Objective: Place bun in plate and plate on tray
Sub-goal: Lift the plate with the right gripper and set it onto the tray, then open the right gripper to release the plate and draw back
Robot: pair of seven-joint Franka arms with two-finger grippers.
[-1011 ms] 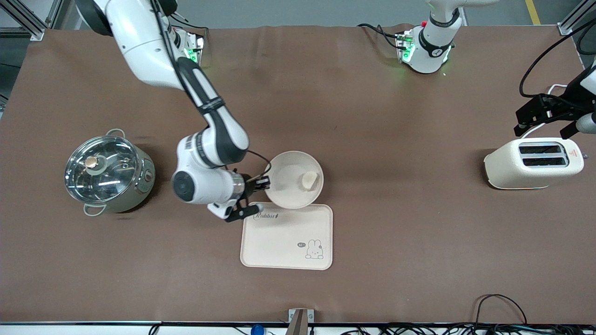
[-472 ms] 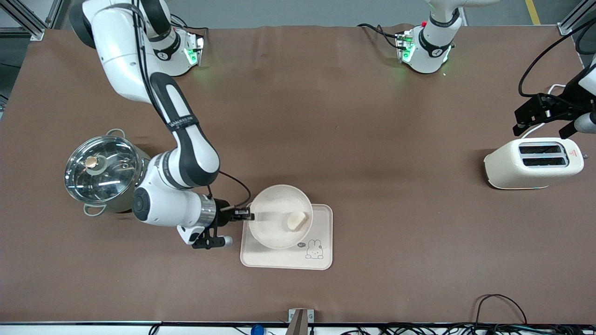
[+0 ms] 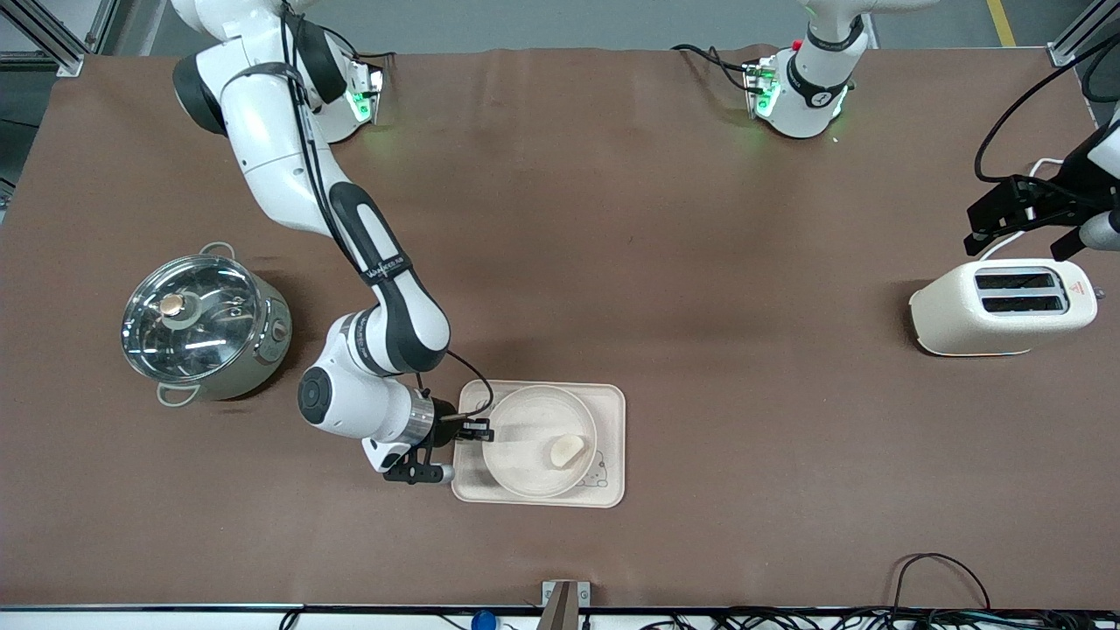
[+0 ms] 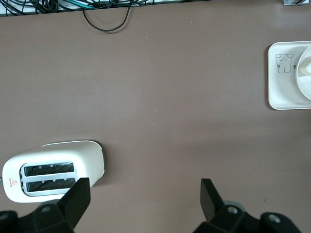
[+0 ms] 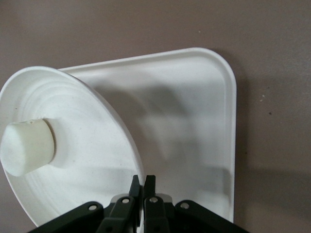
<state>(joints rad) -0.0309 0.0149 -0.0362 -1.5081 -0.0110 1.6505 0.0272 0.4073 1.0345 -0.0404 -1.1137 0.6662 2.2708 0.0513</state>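
The round cream plate [image 3: 528, 446] is over the cream tray [image 3: 608, 411], with the pale bun [image 3: 565, 450] lying in it. My right gripper [image 3: 479, 430] is shut on the plate's rim at the side toward the right arm's end. In the right wrist view the plate [image 5: 82, 165] is tilted, with the bun [image 5: 26, 147] inside it, above the tray [image 5: 194, 121], and the gripper [image 5: 143, 180] pinches the rim. My left gripper [image 3: 1019, 217] waits open above the toaster. The tray [image 4: 282, 87] and plate edge [image 4: 305, 73] show in the left wrist view.
A steel pot with a glass lid [image 3: 203, 325] stands toward the right arm's end. A cream toaster [image 3: 1002, 308] stands toward the left arm's end, also in the left wrist view [image 4: 51, 170]. Cables [image 3: 941, 577] lie near the front edge.
My right gripper has carried the plate with the bun from the table beside the tray to over the tray's middle. The left arm has not moved.
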